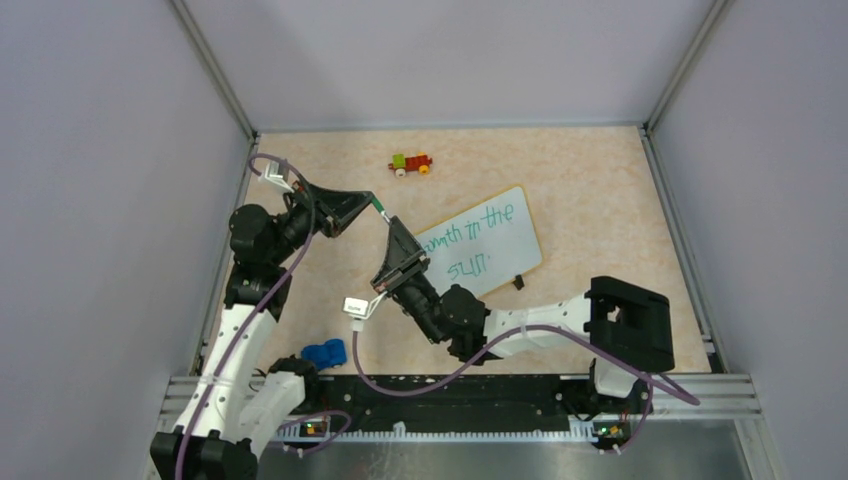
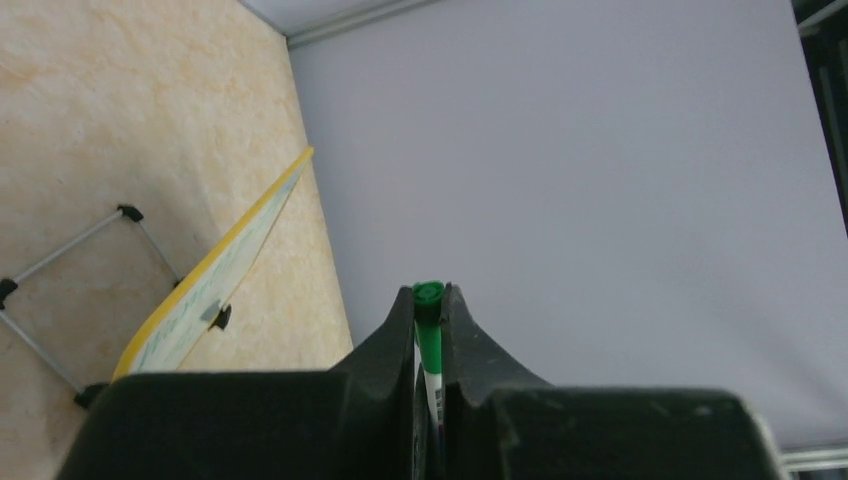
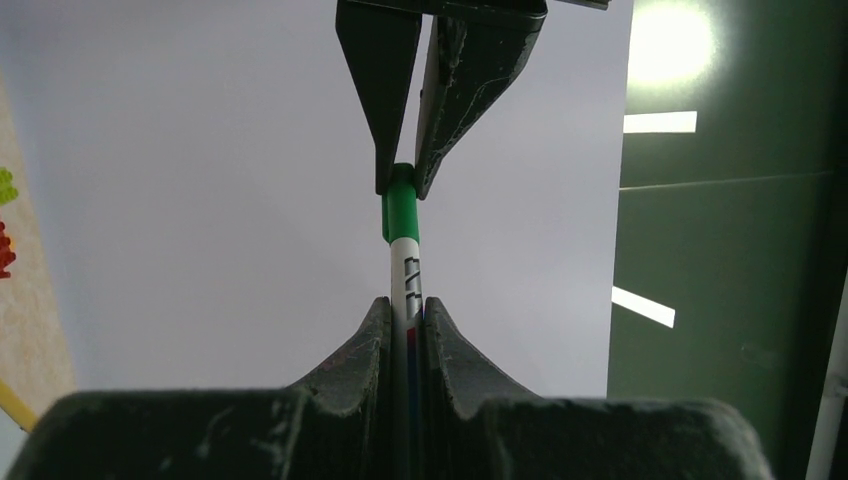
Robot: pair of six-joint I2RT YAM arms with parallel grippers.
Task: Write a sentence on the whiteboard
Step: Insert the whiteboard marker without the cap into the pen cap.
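The left tool (image 1: 367, 203) pinches the green end of a marker (image 1: 381, 209). The right tool (image 1: 392, 226) is clamped on its barrel. Just right, the whiteboard (image 1: 515, 248) sits on the tabletop (image 1: 600, 180), and the sentence (image 1: 495, 216) runs across 2 lines.

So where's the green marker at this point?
In the top view the green marker is held in the air left of centre, just left of the whiteboard: left fingers on its green end, right fingers on its barrel.

A robotics lab test cell: plain lilac panels (image 1: 100, 200) on aluminium posts (image 1: 212, 65) box in a beige desk (image 1: 600, 170). A cabled left arm (image 1: 235, 340) and right arm (image 1: 530, 325) are bolted to a metal rail (image 1: 725, 382).
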